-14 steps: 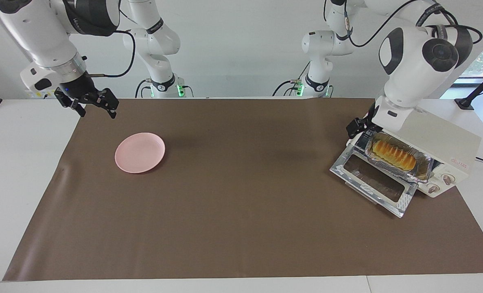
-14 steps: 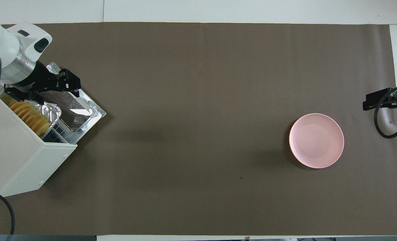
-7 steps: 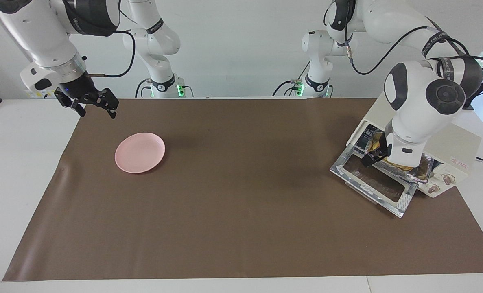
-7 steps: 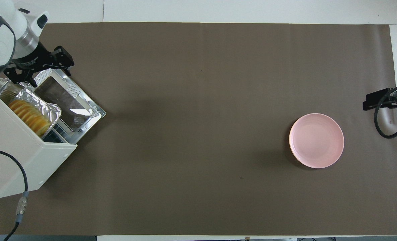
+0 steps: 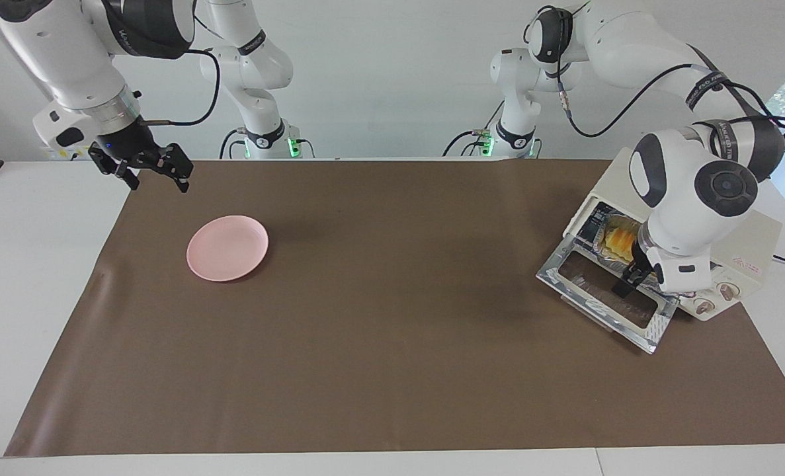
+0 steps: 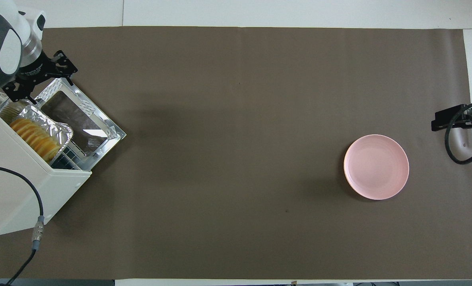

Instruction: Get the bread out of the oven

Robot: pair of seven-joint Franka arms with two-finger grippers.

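Bread (image 6: 35,137): in its foil tray (image 6: 57,129) on the oven (image 5: 739,248) rack, door (image 6: 78,119) dropped.
Left pincer (image 6: 39,79): released, over the door.
Right pincer (image 5: 144,168): released, waiting near the plate (image 5: 227,247).
Risk: a slanted reach could nudge the tray or clip the door.

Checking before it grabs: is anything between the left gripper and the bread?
Nothing visible. The oven door lies open, the bread sits exposed in its foil tray, and the open left gripper hangs over the door.
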